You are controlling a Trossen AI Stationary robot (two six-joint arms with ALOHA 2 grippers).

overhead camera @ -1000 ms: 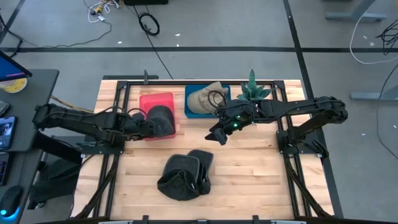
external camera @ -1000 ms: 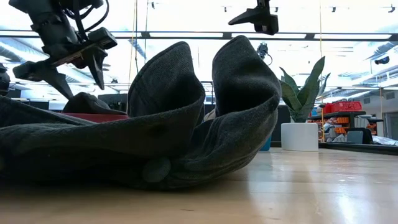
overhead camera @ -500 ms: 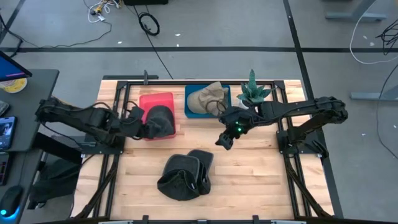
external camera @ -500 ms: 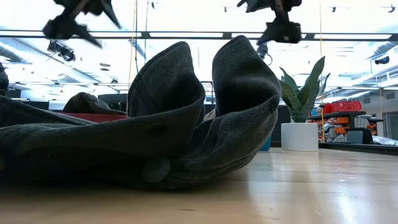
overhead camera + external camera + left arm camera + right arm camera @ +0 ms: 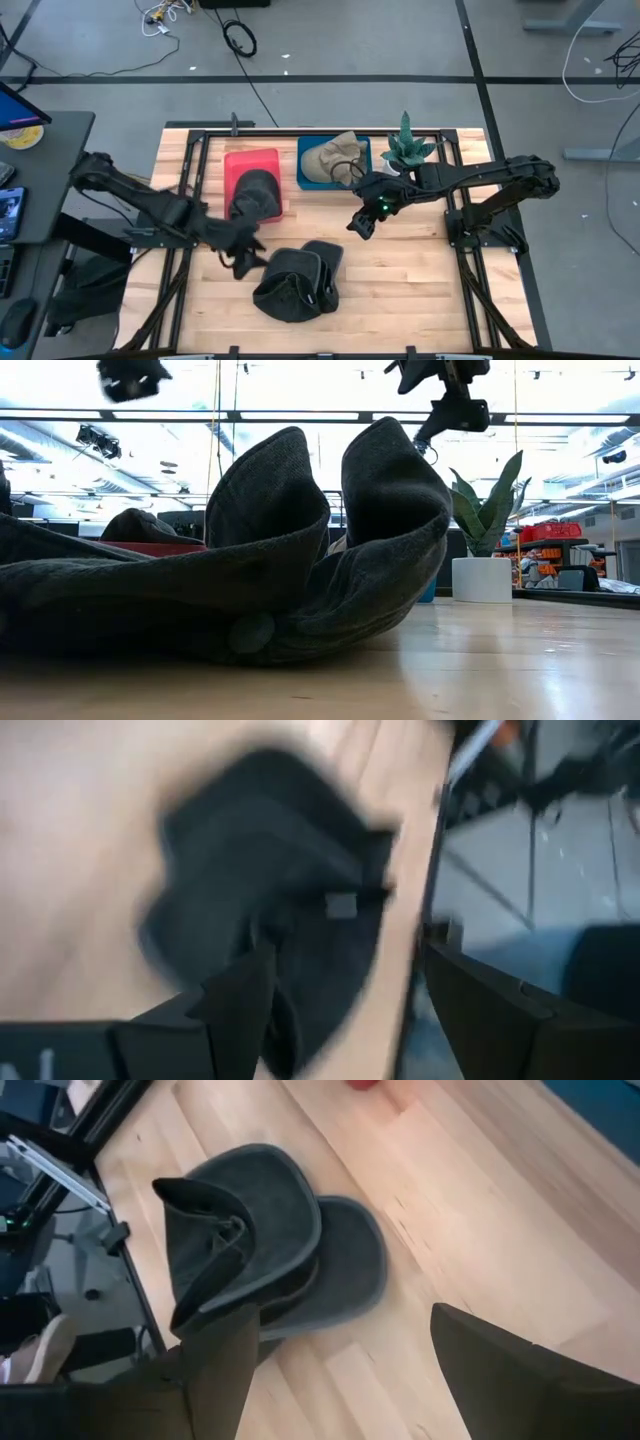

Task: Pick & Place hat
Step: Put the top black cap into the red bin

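Observation:
A pile of dark grey hats (image 5: 296, 280) lies on the wooden table near its front edge. It fills the low view (image 5: 250, 560) and shows in the right wrist view (image 5: 260, 1240). Another dark hat (image 5: 258, 193) rests in the red tray (image 5: 250, 162). A tan hat (image 5: 333, 157) rests in the blue tray (image 5: 305, 175). My left gripper (image 5: 242, 256) is open and empty, just left of the pile; the pile shows blurred past its fingers (image 5: 270, 900). My right gripper (image 5: 362, 223) is open and empty, above the table to the far right of the pile.
A potted plant (image 5: 406, 150) in a white pot stands at the far right beside the blue tray. Black frame rails (image 5: 190, 290) run along the table's left and right sides. Bare wood (image 5: 400, 280) lies right of the pile.
My left gripper has left the dark hat in the red tray and swung toward the table's near edge, rising beside the pile of dark hats. My right gripper has shifted a little toward the near right. The hats have not moved.

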